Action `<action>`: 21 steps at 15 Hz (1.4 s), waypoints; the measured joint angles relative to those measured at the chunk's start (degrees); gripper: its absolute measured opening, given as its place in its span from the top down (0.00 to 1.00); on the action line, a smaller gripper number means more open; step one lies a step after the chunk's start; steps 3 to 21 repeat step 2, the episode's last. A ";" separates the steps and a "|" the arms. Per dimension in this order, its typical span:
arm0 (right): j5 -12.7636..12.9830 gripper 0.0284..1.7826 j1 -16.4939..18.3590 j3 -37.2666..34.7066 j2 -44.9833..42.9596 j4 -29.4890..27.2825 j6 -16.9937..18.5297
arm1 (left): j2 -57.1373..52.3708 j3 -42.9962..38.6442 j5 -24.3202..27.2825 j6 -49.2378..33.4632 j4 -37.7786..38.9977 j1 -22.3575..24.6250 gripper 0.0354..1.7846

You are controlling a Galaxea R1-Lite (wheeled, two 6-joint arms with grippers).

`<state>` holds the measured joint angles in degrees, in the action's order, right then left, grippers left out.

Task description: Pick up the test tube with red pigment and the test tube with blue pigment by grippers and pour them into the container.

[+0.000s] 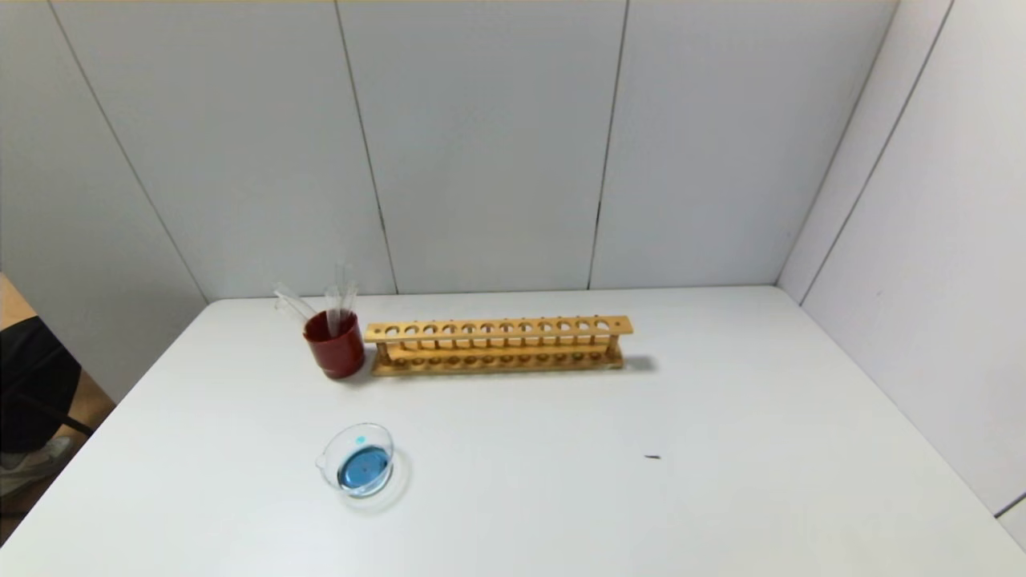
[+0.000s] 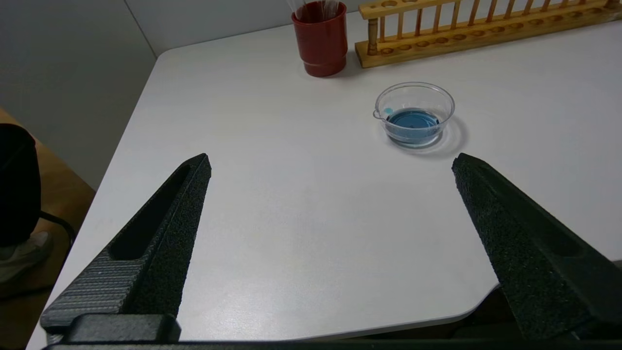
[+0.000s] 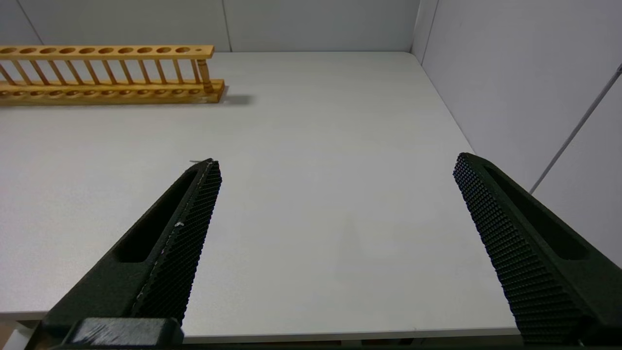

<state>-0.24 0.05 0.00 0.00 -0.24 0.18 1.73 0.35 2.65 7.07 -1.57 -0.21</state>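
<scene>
The clear glass container (image 1: 357, 460) stands on the white table at front left and holds blue liquid; it also shows in the left wrist view (image 2: 414, 114). No red or blue test tube is in view. Colourless clear tubes (image 1: 340, 295) stand in the dark red cup (image 1: 334, 344). My left gripper (image 2: 330, 163) is open and empty over the table's front left corner, short of the container. My right gripper (image 3: 335, 163) is open and empty over the table's front right part. Neither gripper shows in the head view.
An empty wooden tube rack (image 1: 498, 344) stands behind the container, right of the cup; it also shows in both wrist views (image 2: 486, 29) (image 3: 107, 73). Grey walls close the back and right. A small dark speck (image 1: 652, 457) lies on the table.
</scene>
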 joint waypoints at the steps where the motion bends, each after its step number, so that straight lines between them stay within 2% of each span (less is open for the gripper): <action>1: 0.00 0.02 -0.02 0.00 0.00 -0.02 0.00 | -0.20 0.00 -0.01 0.00 -0.02 0.02 0.02; 21: 0.02 0.02 -0.02 0.00 0.00 -0.02 0.00 | -0.39 0.00 -0.01 0.00 -0.02 0.02 0.02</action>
